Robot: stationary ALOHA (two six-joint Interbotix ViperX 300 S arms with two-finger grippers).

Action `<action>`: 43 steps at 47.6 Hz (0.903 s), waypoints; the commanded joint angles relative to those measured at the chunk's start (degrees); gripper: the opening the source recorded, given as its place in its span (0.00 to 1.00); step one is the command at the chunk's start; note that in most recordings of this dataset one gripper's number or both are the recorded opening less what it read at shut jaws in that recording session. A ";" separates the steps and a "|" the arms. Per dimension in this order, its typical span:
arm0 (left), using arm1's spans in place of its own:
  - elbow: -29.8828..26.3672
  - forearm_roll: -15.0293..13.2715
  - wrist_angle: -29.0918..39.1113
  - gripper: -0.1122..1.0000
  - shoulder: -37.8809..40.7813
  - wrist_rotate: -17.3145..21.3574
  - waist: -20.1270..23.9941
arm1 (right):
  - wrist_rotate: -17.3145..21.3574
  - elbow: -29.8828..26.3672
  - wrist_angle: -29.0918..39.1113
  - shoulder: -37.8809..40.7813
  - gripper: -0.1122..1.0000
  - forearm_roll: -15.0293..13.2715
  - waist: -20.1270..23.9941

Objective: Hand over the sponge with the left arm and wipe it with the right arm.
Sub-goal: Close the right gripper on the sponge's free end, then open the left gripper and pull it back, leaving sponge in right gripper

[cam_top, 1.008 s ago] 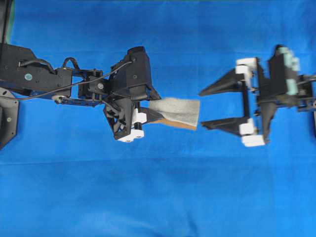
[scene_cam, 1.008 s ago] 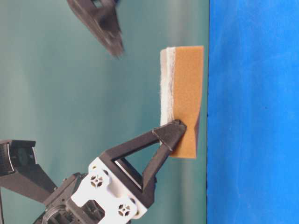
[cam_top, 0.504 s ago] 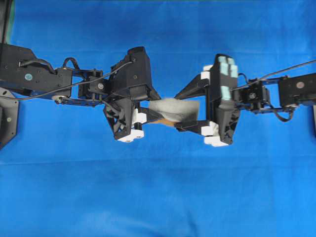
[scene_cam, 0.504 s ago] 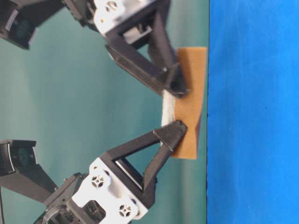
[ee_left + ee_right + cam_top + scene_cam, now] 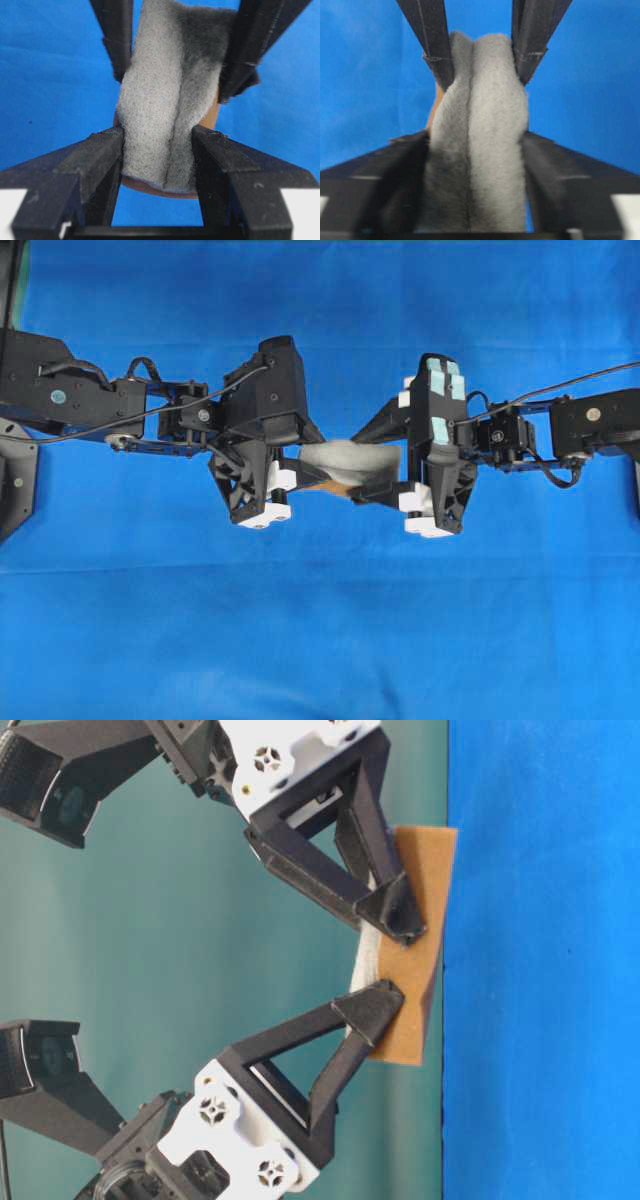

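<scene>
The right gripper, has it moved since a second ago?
Yes. In the overhead view the right gripper has come leftward across the blue cloth to the sponge held by the still left gripper.

We saw the sponge only partly from overhead, its ends hidden under both grippers. Near fingers blurred in the right wrist view, cut off below.

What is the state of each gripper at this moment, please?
Left gripper: shut on the soft grey-and-tan rectangular sponge.
Right gripper: closing around the sponge's other end, fingers pressing it.
</scene>
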 commanded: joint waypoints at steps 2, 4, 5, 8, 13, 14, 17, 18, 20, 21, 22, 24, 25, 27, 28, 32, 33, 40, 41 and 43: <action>-0.79 0.00 -1.41 0.43 -0.88 0.09 -0.09 | -0.18 -0.88 0.35 -1.23 0.58 -0.44 0.09; -0.70 0.00 -1.49 0.39 -0.88 0.09 -0.09 | -0.26 -0.88 0.62 -1.32 0.49 -0.53 0.09; -0.70 0.00 -1.49 0.37 -0.88 0.26 -0.09 | -0.26 -0.79 0.79 -1.32 0.45 -0.53 0.09; -0.79 0.00 -1.49 0.34 -0.79 0.53 0.00 | -0.35 -0.88 1.05 -1.58 0.31 -0.62 0.09; -1.05 0.00 -1.76 0.34 -0.70 0.88 -0.09 | -0.53 -0.88 1.41 -1.67 0.28 -0.62 0.09; -1.14 0.00 -1.93 0.34 -0.70 1.05 -0.09 | -0.53 -0.88 1.49 -1.67 0.28 -0.62 0.09; -1.05 0.00 -2.46 0.33 -0.70 1.32 0.00 | -0.53 -0.88 1.58 -1.67 0.28 -0.79 0.09; -0.97 0.00 -2.55 0.33 -0.70 1.41 -0.09 | -0.53 -0.88 1.58 -1.76 0.28 -0.79 0.09; -0.97 -0.09 -2.81 0.33 -0.79 1.58 -0.09 | -0.53 -0.88 1.58 -1.67 0.28 -0.79 0.09; -0.88 0.00 -2.90 0.35 -0.79 1.67 0.00 | -0.53 -0.88 1.67 -1.67 0.28 -0.88 0.09; -0.79 0.00 -2.99 0.38 -0.97 1.76 -0.09 | -0.53 -0.88 1.67 -1.67 0.28 -0.88 0.09; -0.53 0.00 -2.99 0.49 -1.14 1.76 0.00 | -0.53 -0.88 1.76 -1.76 0.28 -0.97 0.09; -0.53 0.00 -2.99 0.55 -1.32 1.76 -0.09 | -0.53 -0.88 1.85 -1.67 0.28 -0.97 0.09; -0.26 0.00 -2.99 0.67 -1.67 1.76 -0.09 | -0.53 -0.97 1.93 -1.76 0.28 -1.05 0.09; -0.09 0.00 -2.90 0.72 -1.93 1.76 0.00 | -0.53 -0.97 2.02 -1.67 0.28 -1.05 0.09; 0.62 0.00 -2.81 0.90 -3.52 1.76 0.00 | -0.53 -0.97 2.46 -1.76 0.28 -1.14 0.09; 0.97 0.00 -2.81 0.92 -4.04 1.76 -0.09 | -0.53 -0.88 2.55 -1.76 0.28 -1.14 0.09; 4.04 0.00 -3.16 0.92 -8.70 1.49 -0.70 | -0.53 -0.79 2.72 -1.85 0.28 -1.32 0.09; 4.48 0.00 -3.16 0.92 -9.49 1.49 -0.97 | -0.53 -0.88 2.72 -1.85 0.28 -1.32 0.09; 5.45 0.00 -3.34 0.92 -10.72 1.49 -1.32 | -0.53 -0.79 2.72 -1.85 0.28 -1.41 0.09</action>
